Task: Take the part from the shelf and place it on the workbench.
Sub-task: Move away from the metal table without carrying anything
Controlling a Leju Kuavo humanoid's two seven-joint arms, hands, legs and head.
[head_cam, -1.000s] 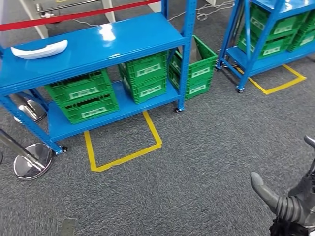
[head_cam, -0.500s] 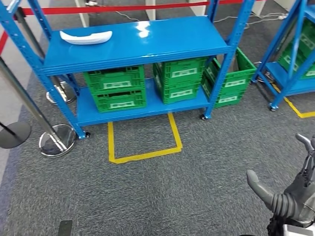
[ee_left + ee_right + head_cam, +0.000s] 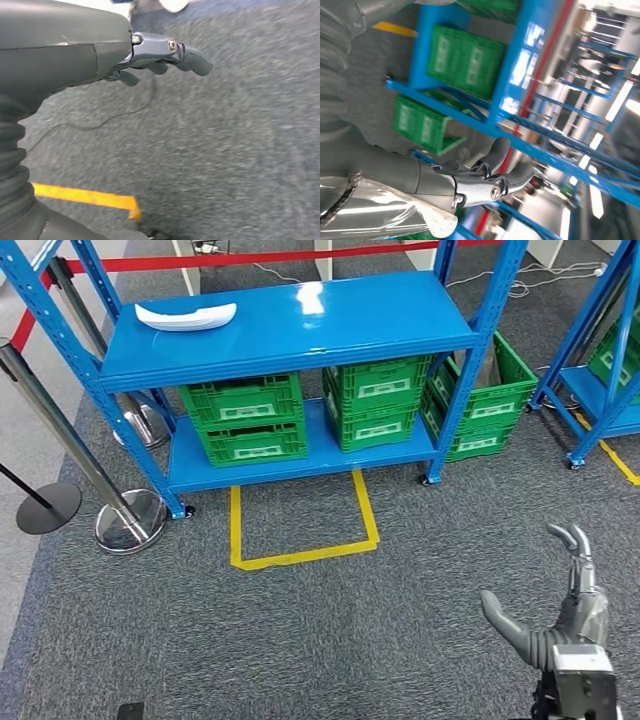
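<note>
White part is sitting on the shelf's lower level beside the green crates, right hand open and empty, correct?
Not quite. The head view shows the white part on the shelf's top level, above the green crates. The right hand is open and empty.

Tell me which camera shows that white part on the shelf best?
The head view: the white part lies whole on the blue shelf's top board, at its left end. The right wrist view catches blurred shelving and green crates; the left wrist view looks at carpet.

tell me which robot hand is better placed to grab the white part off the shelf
Left, probably: the white part lies at the left end of the blue shelf, while the raised, empty right robot hand is far right.
</note>
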